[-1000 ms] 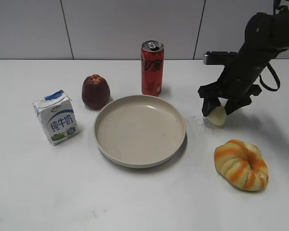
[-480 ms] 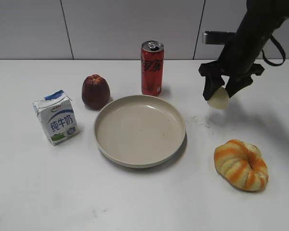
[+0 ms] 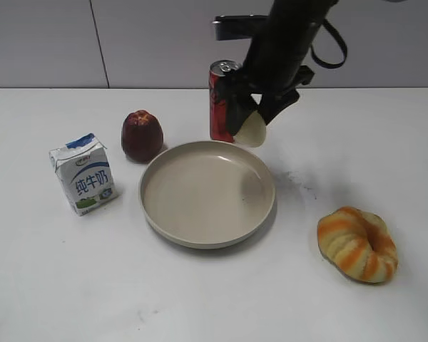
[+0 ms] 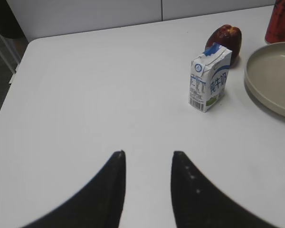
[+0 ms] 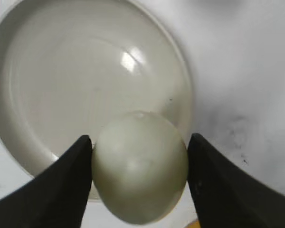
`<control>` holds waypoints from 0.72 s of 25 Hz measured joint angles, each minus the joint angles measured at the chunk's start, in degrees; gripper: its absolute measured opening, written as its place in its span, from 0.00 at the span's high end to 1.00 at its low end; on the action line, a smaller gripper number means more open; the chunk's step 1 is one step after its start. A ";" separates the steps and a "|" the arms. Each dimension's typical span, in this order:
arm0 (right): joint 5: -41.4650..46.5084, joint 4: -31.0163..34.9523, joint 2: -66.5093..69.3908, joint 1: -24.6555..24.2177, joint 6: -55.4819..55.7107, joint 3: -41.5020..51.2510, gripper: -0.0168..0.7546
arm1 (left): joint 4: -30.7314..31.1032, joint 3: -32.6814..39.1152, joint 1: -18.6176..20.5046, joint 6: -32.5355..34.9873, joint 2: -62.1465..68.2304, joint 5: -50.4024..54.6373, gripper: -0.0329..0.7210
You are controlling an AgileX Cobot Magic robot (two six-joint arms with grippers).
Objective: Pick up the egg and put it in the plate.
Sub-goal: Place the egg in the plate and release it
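On the white bench (image 3: 200,299), nearest the exterior camera, an orange-striped bread ring (image 3: 357,244) lies at the right front, well apart from the other items. Behind it to the left, the beige plate (image 3: 207,235) sits mid-bench with nothing resting in it. A milk carton (image 3: 83,173) stands upright to the left of the plate, apart from its rim. Further back, a dark red apple (image 3: 142,135) stands near the plate's far-left rim. The right end effector (image 3: 251,127) hangs above the plate's far-right rim, fingers clamped on the egg (image 3: 250,131), which is off the bench; the right wrist view shows the egg (image 5: 140,166) over the plate's edge. A red cola can (image 3: 225,100) stands just behind. The left end effector (image 4: 146,159) hovers over bare bench, fingers apart, gripping nothing.
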 joint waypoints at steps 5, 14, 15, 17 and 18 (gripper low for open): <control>-2.30 -1.76 4.26 4.57 0.00 0.00 0.38 | 0.00 0.00 0.00 0.00 0.00 0.00 0.64; -3.90 -3.55 9.62 5.50 2.06 0.00 0.25 | 0.00 0.00 0.00 0.00 0.00 0.00 0.64; -4.10 -3.79 9.62 5.50 2.26 0.00 0.21 | 0.00 0.00 0.00 0.00 0.00 0.00 0.64; -4.14 -4.13 9.62 5.50 2.31 0.00 0.18 | 0.00 0.00 0.00 0.00 0.00 0.00 0.64; -4.14 -4.13 9.62 5.50 2.36 0.00 0.17 | 0.00 0.00 0.00 0.00 0.00 0.00 0.64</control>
